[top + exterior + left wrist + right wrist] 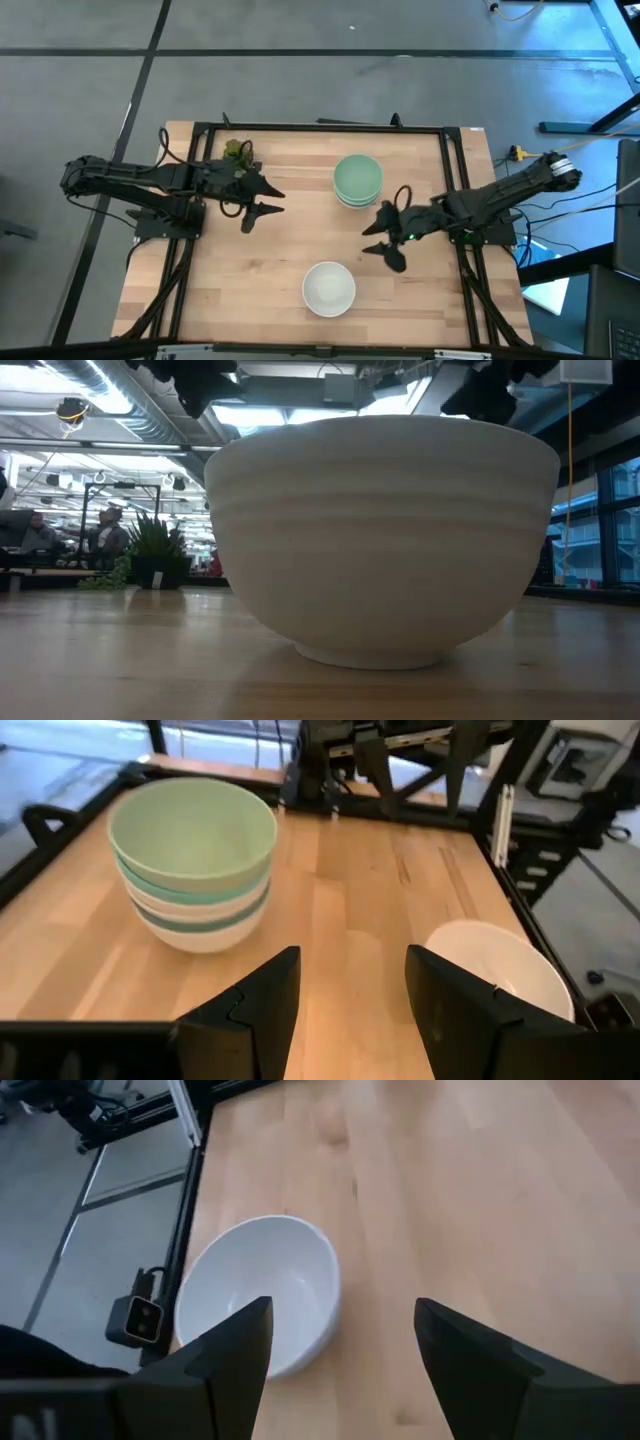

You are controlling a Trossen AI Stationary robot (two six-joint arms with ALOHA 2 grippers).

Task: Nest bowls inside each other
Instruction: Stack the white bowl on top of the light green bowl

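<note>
On the wooden table [290, 250] stood a stack of bowls [357, 180] toward the far side, right of the middle, with the pale mint green bowl [192, 827] on top; in the left wrist view at least 2 more rims showed beneath it, a white one and a teal band, though the exact count inside the stack could not be told. A single white bowl [329, 287] sat apart from the stack near the front edge, upright and empty, and it filled most of the low view. The left gripper [262, 197] hovered over the table left of the stack, its 2 fingers spread apart and holding nothing, pointed toward the stack. The right gripper [382, 238] hung between the stack and the single white bowl, on the right side, its fingers also spread wide with nothing between them; its wrist camera looked down on the white bowl just beyond the fingers. A small green plant [236, 151] sat at the far left corner of the table.
</note>
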